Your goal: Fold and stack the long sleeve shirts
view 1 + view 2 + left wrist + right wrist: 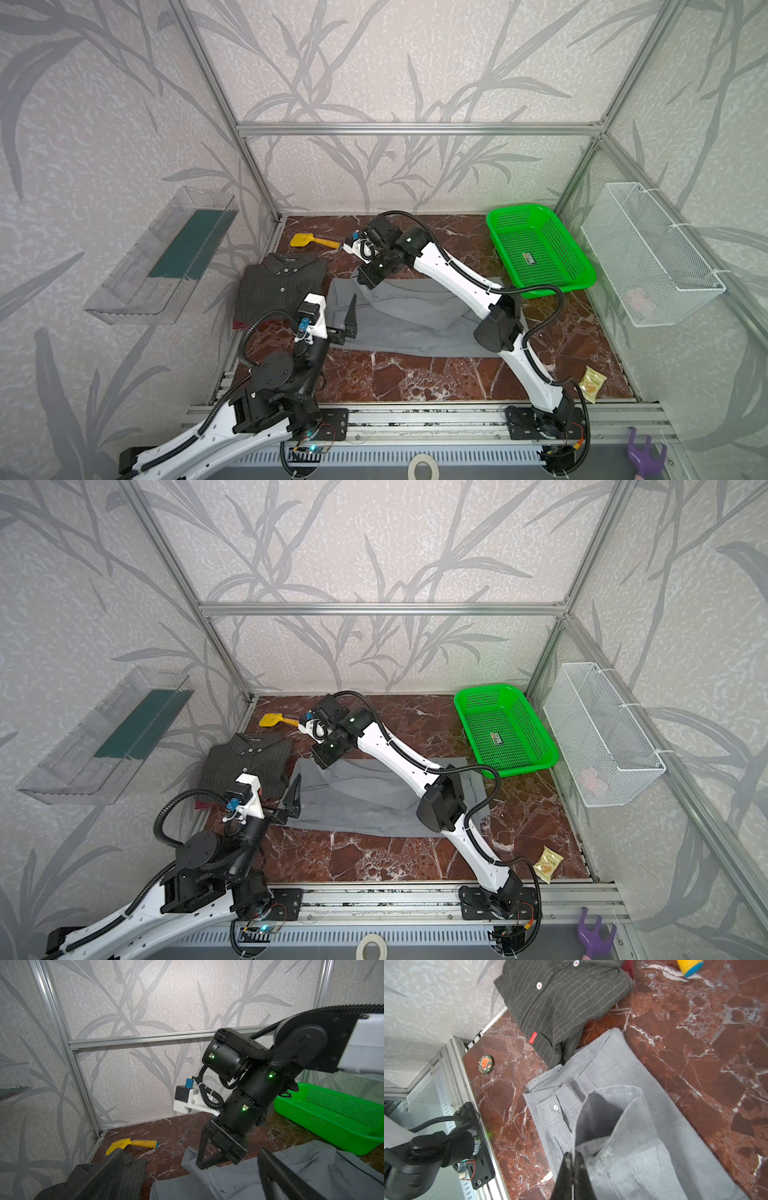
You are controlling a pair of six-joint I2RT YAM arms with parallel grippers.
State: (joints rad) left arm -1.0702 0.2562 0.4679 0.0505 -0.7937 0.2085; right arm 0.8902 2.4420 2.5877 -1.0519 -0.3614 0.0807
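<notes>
Ok, marble table runs under both sets of jaws.

Light-grey shirt is the biggest item. It's spread across the middle, partly folded over itself, directly below the right jaws and reaching under one finger of the left ones.

Right gripper is pinched fully together on a raised flap of that grey cloth, at the edge nearest the pinstriped shirt. The flap stands up from the fingertips and the rest lies flat.

Pinstriped shirt sits folded and buttoned, beside the left jaws on the side away from the right jaws. Whether its hem touches the grey one, I can't tell.

Green basket is well apart from both jaws, behind the right arm, just beside the grey shirt's other end.

Left gripper is spread as wide as it goes and holds nothing. It hangs above the seam between the two shirts.

Dark red garment shows only as a sliver, sticking out from under the pinstriped shirt, close to the left wrist.

Yellow scoop lies on the table near the right jaws, on the side away from the left ones.

Snack packet is well apart from both jaws.

Round badge is on the table edge, well apart from the right jaws.
</notes>
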